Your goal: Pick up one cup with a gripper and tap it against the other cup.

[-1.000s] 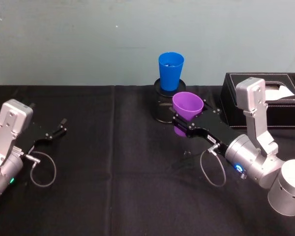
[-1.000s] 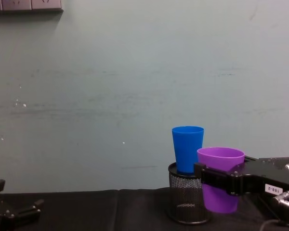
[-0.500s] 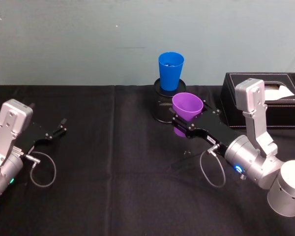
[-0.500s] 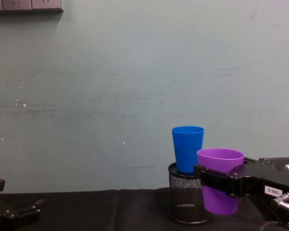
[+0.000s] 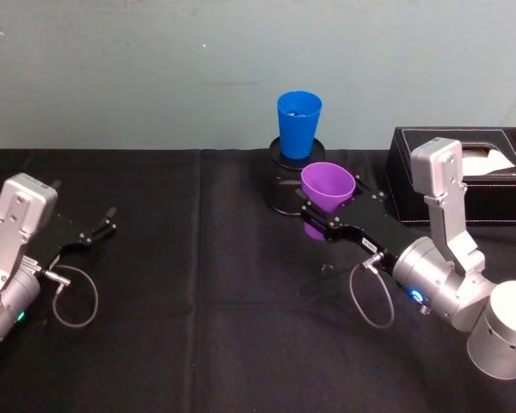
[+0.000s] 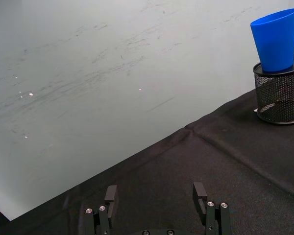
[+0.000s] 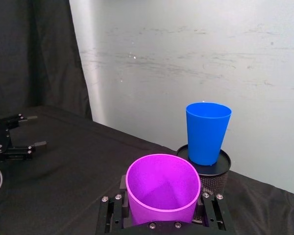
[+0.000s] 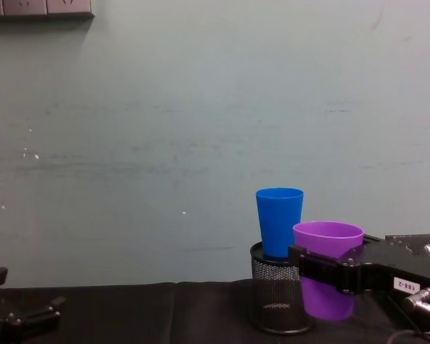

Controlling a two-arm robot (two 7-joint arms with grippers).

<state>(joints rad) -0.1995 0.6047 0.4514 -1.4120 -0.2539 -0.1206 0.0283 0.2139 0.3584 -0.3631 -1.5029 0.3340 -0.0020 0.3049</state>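
Purple tapered plastic tumbler point(image 5: 328, 182), just right of centre in the head view, is clamped by the right black flat-fingered gripper point(image 5: 325, 220), close beside the bright blue plastic tumbler point(image 5: 298, 125) standing on a black mesh holder point(image 5: 283, 194). The approach seems nearly done; the tap likely needs a short nudge upward and toward the blue tumbler. The left gripper point(image 5: 97, 231) idles at far left, fingers apart.

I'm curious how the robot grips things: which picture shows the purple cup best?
The right wrist view: the purple cup is close and upright, clamped between the fingers of the right gripper, its open mouth plain. The head view shows it smaller, from above; the chest view shows its side, the gripper crossing its middle.
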